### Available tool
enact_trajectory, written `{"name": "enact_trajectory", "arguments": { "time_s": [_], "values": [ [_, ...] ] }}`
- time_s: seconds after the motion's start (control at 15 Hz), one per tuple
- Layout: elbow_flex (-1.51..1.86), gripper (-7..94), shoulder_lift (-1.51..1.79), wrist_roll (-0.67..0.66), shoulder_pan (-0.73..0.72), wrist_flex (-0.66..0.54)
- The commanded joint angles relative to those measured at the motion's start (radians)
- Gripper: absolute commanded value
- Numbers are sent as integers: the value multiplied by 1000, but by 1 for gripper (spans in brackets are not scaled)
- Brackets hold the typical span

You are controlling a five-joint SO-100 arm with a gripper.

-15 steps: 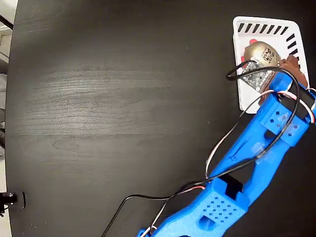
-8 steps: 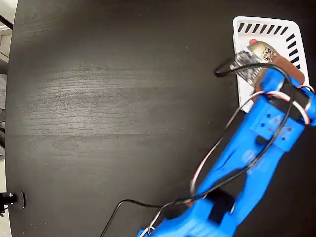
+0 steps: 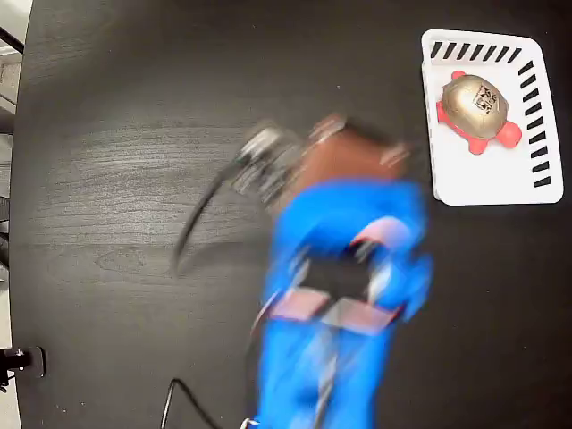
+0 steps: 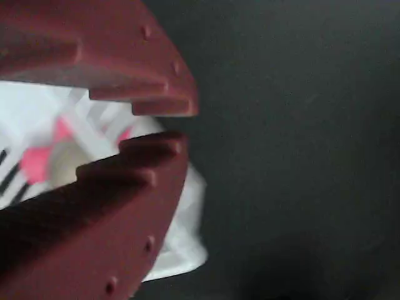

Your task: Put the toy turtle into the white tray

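Since half a second ago the blue arm [image 3: 335, 295] has swung away from the upper right corner toward the middle of the fixed view, where it is now strongly blurred by motion, and it no longer covers the toy turtle [image 3: 475, 109]. In this view the turtle lies inside the white tray [image 3: 487, 183], in the tray's upper half, free of the gripper [image 3: 313, 156], which is well apart from it over the dark table [image 3: 116, 179]; the blur hides the jaws here. In the wrist view the gripper [image 4: 159, 125] fills the left side, its two dark red toothed jaws standing slightly apart with nothing between them, and behind them a part of the tray [image 4: 181, 250] and something pink and pale, probably the turtle [image 4: 47, 164], can be seen. I judge the placing as done and the step in hand as the retreat; the next move only calls for bringing the arm to rest without touching the tray.
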Motion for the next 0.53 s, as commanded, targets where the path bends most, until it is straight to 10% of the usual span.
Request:
{"name": "enact_trajectory", "arguments": {
  "time_s": [0.0,0.47],
  "values": [
    [264,0,351,20,-110,-8],
    [969,0,1163,-51,-207,153]
  ]
}}
